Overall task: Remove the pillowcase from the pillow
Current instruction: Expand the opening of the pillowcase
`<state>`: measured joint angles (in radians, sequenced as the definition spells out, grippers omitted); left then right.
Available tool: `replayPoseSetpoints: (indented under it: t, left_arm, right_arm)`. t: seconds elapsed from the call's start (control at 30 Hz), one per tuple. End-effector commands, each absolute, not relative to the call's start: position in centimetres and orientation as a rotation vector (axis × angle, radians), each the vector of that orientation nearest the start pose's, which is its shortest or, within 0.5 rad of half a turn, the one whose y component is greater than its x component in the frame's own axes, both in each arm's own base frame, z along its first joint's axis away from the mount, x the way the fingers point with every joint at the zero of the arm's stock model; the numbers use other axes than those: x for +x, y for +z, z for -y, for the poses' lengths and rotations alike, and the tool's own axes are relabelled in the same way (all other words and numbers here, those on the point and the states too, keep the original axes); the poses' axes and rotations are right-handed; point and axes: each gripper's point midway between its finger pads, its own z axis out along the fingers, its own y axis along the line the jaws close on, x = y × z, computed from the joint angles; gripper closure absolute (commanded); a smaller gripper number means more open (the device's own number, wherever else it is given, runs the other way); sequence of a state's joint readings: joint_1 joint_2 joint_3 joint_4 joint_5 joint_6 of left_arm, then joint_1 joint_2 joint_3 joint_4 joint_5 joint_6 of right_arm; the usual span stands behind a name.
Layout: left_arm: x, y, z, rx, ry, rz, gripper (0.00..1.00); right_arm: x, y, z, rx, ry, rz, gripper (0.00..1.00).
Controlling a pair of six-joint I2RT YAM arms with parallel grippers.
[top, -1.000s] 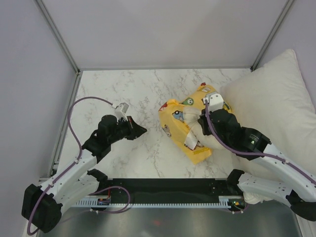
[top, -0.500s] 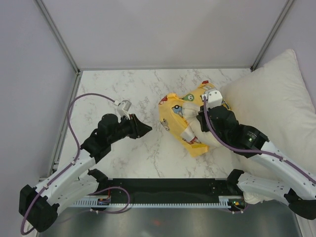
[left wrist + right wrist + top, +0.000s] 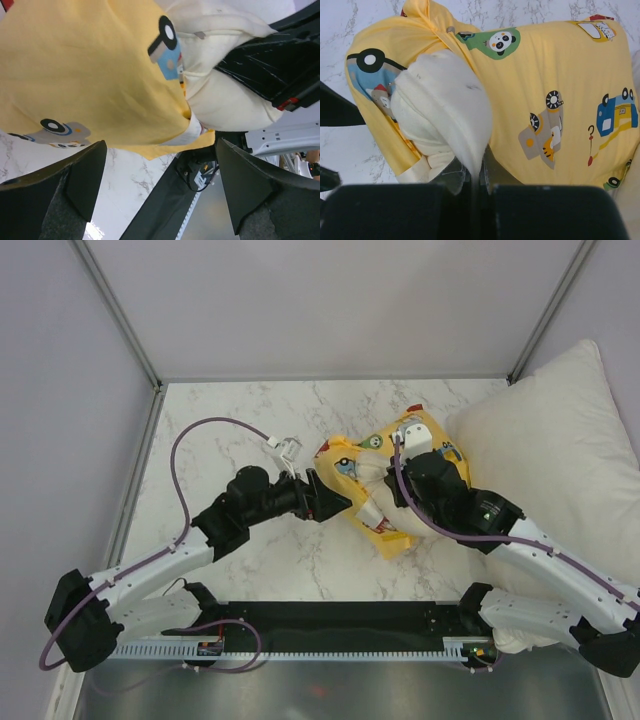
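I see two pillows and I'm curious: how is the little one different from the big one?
The small pillow is cream; the big pillow is bright white. The small pillow is partly inside the yellow pillowcase; the big pillow is bare. The right hand pinches the small pillow; no hand holds the big pillow. Both look soft and plain.

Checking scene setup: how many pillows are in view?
2. A small cream pillow partly inside the yellow pillowcase at centre; a large white pillow at the right edge.
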<state>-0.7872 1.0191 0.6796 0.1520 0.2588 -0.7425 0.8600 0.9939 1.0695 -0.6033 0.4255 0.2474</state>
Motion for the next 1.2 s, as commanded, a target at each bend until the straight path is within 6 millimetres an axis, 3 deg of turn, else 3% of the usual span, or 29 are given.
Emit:
replayPoseSetpoints:
  t: [0.0,0.17,0.33,0.43,0.47,0.53,0.57,0.83,1.17]
  left_arm:
    - [22.2,26.1,31.7,0.184,-1.313,-1.857,0.02]
    - [23.9,26.1,32.9,0.159,-1.297,-1.832,0.00]
    - [25.9,24.1,34.0,0.146,-1.215,-1.893,0.02]
    - [25.7,22.8,34.1,0.165,-1.203,-1.930,0.45]
    - [25.6,22.6,34.0,0.171,-1.203,-1.937,0.73]
    - [25.1,21.2,33.7,0.180,-1.188,-1.977,0.93]
    - [24.9,21.4,33.4,0.177,-1.185,-1.973,0.98]
    - [22.9,18.0,29.6,0.178,-1.065,-2.070,0.98]
    - [21.1,17.2,26.3,0.163,-1.024,-2.071,0.98]
  right_arm:
    - [25.0,26.9,-18.1,-0.313,0.246,-1.972,1.00]
    - [24.6,25.7,-18.4,-0.330,0.279,-1.986,1.00]
    - [24.2,25.5,-18.5,-0.331,0.301,-1.984,1.00]
    - [24.2,25.8,-18.0,-0.317,0.285,-1.978,1.00]
    - [24.3,25.9,-17.5,-0.306,0.259,-1.976,1.00]
    - [24.4,26.0,-16.8,-0.295,0.215,-1.981,1.00]
    - [24.6,26.0,-16.2,-0.278,0.177,-1.977,1.00]
    - [24.7,26.5,-12.6,-0.199,0.017,-1.965,1.00]
    - [25.0,27.3,-11.8,-0.170,0.002,-1.957,1.00]
